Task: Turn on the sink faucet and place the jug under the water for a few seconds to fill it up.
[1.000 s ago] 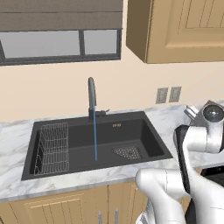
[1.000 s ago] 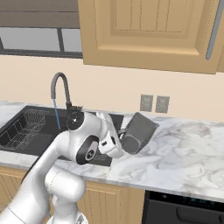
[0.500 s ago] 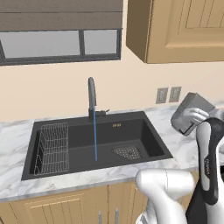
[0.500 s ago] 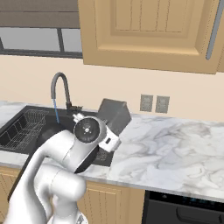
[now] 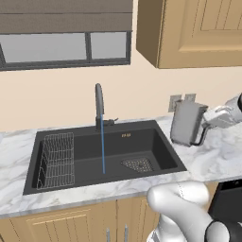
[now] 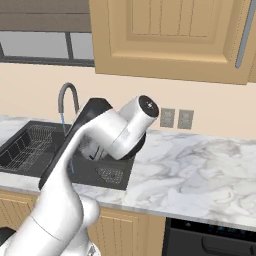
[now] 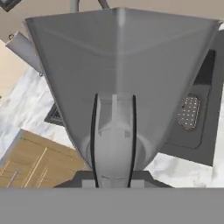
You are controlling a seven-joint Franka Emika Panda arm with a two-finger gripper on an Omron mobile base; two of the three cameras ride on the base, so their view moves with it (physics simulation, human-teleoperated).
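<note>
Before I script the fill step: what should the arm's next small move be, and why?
Probably carry the jug left toward the water. The stream already runs from the sink faucet into the sink, while the held jug hangs off to its right.

Glossy white arm [image 6: 70, 165] of rounded, tube-like links; a dark round cap closes one joint [image 6: 148, 105], with dark bands between links.

jug [image 5: 187, 123]: my grey faceted load, dark loop handle
sink [image 5: 156, 142]: black basin, pale wire rack
sink faucet [image 5: 99, 106]: dark grey
water [image 5: 103, 150]: thin blue line
counter [image 5: 215, 156]: white marble, grey veins
cabinets [image 5: 198, 33]: light tan wood
</note>
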